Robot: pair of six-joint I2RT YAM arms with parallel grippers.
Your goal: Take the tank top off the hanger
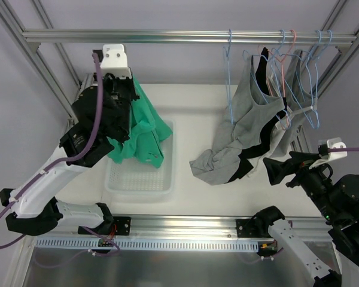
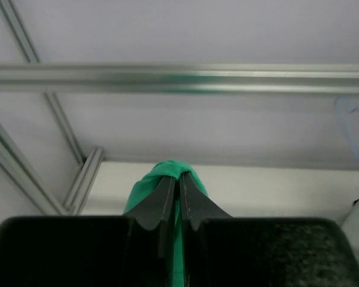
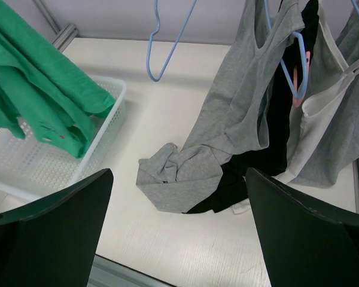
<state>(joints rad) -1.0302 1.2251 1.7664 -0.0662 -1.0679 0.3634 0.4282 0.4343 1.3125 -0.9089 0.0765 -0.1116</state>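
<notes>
My left gripper (image 1: 131, 86) is shut on a green tank top (image 1: 145, 128) and holds it up high, off any hanger, above a white basket (image 1: 137, 182). In the left wrist view the green cloth (image 2: 167, 170) is pinched between the closed fingers of the gripper (image 2: 180, 176). An empty blue hanger (image 1: 229, 78) hangs on the rail (image 1: 185, 36). My right gripper (image 1: 275, 170) is open and empty, low at the right; in its own view it (image 3: 179, 173) faces the hanging clothes.
Grey (image 1: 239, 131), black (image 1: 264, 78) and white (image 3: 314, 125) tank tops hang on several hangers at the right, their hems bunched on the table. The basket's rim (image 3: 116, 89) is at the left. Frame posts stand at both sides.
</notes>
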